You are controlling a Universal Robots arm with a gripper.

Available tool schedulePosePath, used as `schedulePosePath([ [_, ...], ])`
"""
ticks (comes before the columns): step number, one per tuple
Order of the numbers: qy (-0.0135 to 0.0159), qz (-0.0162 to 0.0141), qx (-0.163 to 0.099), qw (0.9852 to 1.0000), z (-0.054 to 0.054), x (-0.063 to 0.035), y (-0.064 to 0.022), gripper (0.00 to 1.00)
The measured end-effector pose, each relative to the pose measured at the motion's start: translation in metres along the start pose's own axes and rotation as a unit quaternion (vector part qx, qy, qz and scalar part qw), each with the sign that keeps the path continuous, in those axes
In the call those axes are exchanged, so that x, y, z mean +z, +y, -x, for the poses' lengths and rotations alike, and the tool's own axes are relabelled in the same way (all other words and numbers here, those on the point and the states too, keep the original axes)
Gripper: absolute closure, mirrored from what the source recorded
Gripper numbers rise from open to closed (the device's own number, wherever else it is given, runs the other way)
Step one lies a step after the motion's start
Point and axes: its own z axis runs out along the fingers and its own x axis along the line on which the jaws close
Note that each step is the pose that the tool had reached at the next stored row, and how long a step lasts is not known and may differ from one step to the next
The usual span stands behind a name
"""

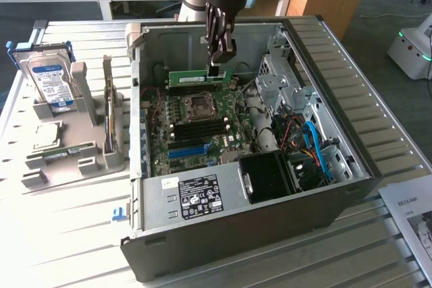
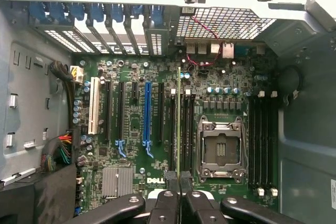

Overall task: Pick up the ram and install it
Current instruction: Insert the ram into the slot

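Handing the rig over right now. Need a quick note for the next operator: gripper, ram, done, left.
Gripper: shut on the ram, gripping its upper edge.
Ram: held on edge and level over the motherboard in the open PC case, near the CPU socket. In the wrist view it is edge-on and runs parallel to the black memory slots.
Done: pickup.
Left: ram is not seated in any slot yet.

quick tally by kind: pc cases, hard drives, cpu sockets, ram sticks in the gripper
pc case: 1
hard drive: 1
cpu socket: 1
ram stick in the gripper: 1
total: 4
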Motion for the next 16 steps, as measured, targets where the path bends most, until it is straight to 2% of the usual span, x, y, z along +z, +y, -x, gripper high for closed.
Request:
schedulePosePath([
  [8,-0.0001,0.0000,0.000,1.0000,0.000,0.0009,-0.0001,0.88],
  [16,-0.0001,-0.0003,0.000,1.0000,0.000,0.0107,-0.0009,0.88],
])
